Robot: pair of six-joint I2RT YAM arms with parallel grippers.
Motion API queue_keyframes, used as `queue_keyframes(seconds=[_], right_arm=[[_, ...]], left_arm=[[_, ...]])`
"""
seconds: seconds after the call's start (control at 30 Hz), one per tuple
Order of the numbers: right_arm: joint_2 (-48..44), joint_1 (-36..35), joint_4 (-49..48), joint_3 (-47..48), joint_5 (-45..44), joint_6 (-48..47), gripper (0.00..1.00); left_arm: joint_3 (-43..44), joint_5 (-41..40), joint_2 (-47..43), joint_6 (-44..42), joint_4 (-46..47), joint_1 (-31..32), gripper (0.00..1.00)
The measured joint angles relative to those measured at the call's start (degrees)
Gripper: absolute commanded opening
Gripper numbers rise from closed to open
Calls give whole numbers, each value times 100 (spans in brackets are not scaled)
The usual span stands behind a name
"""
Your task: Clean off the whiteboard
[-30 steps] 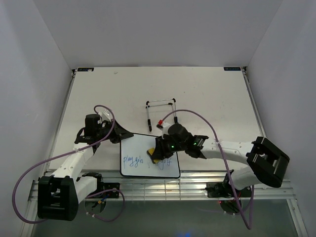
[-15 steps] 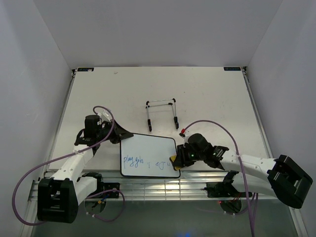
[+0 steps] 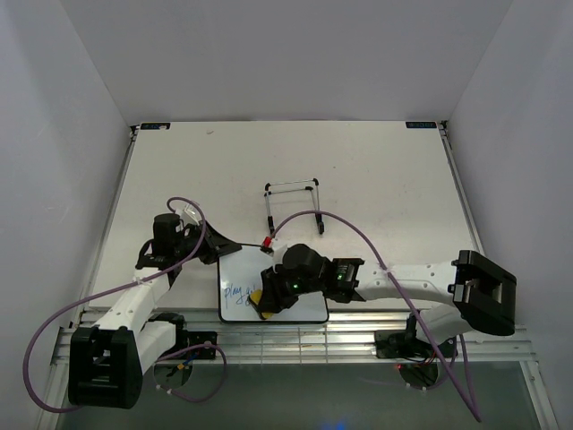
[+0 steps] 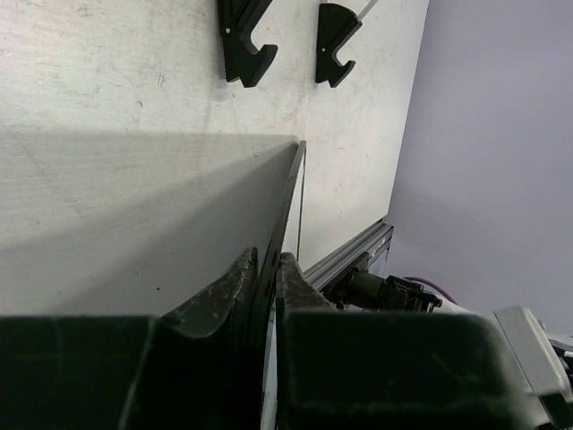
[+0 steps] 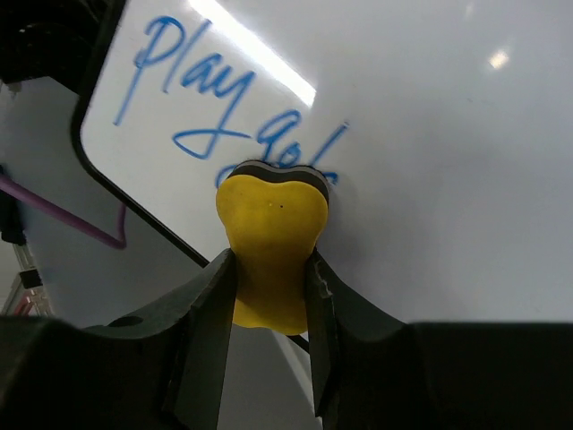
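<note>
The whiteboard point(image 3: 235, 267) is held up at a tilt near the table's front edge, with blue writing "Play" point(image 3: 234, 292) still on its left part. In the right wrist view the board point(image 5: 430, 134) reads "Play go" point(image 5: 206, 116). My left gripper point(image 3: 213, 245) is shut on the board's upper left edge; the left wrist view shows that edge point(image 4: 285, 199) pinched between the fingers. My right gripper point(image 3: 266, 300) is shut on the yellow eraser point(image 3: 257, 297), which presses on the board just right of the writing. The eraser point(image 5: 271, 235) covers the end of "go".
A thin wire stand point(image 3: 293, 205) with black feet stands just behind the board; its feet point(image 4: 246, 40) show in the left wrist view. The aluminium rail point(image 3: 295, 342) runs along the table's front edge. Purple cables loop over both arms.
My right gripper swept the eraser from the board's middle to its right edge, then back left to the "Play" writing. The right-hand writing has been wiped away. The left arm stayed still.
</note>
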State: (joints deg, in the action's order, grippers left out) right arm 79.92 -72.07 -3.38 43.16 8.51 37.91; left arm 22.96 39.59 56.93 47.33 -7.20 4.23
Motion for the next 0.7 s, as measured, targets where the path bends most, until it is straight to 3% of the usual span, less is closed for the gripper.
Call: queue_keyframes(seconds=[0.13,0.27,0.53,0.7], right_arm=[[205,-107,-59,282,-17,-50,29],[-103,85,-188,-125,-101,-35,30],[-1300,1478,389,-1650,-413,-35,30],[-1451,1720,544,-1823,-402,-81,31]], left_arm=[[0,2,-13,11,-2,2,0],[0,-46,-15,31,4,11,0],[-7,-107,-76,98,13,31,0],[-26,-127,-120,131,15,39,0]])
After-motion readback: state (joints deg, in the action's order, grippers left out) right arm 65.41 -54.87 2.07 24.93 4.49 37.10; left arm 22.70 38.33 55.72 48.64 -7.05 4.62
